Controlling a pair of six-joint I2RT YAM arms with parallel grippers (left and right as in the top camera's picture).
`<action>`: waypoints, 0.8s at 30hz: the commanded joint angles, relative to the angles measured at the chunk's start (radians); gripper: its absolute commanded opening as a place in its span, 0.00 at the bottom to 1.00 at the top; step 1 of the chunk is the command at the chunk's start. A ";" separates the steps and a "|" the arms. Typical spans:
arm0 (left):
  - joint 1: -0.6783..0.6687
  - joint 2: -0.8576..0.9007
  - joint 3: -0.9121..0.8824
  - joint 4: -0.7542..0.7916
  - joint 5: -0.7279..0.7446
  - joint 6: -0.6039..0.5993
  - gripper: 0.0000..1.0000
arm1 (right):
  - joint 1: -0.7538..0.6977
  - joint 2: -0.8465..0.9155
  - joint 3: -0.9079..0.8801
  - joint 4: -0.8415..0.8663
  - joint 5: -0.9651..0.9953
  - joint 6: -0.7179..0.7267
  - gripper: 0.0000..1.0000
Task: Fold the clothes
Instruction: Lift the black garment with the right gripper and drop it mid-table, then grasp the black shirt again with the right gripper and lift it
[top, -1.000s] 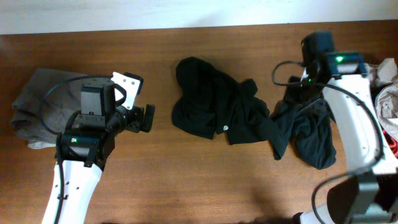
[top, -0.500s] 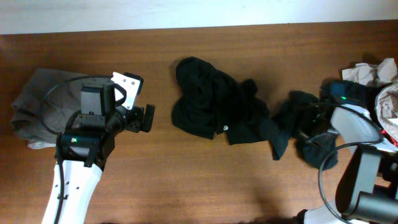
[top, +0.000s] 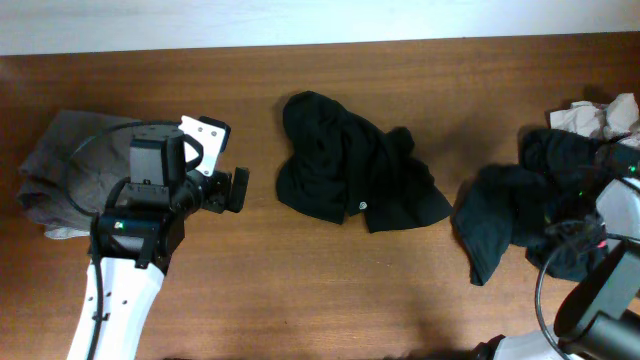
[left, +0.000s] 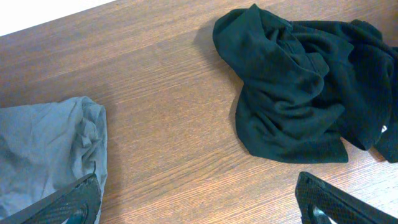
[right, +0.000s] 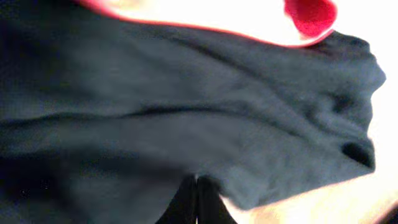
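Fingers (left: 336, 202) of left gripper (top: 238, 190) spread, empty | black T-shirt (top: 345, 165) ahead, nearer this gripper | right gripper (right: 196, 194) clamped on dark garment (top: 500, 215), well apart

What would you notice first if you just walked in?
A crumpled black T-shirt sits in the middle of the brown table. Another dark garment is bunched up near the right edge, and a grey garment lies at the far left.
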 joint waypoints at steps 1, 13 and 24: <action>0.000 0.001 0.021 0.003 0.010 -0.002 1.00 | 0.016 -0.080 0.098 -0.034 -0.219 -0.103 0.07; 0.000 0.001 0.022 0.061 0.277 -0.002 1.00 | 0.356 -0.169 0.143 -0.058 -0.531 -0.495 0.74; 0.000 0.001 0.022 0.067 0.251 -0.002 1.00 | 0.767 0.029 0.095 0.182 -0.388 -0.384 0.75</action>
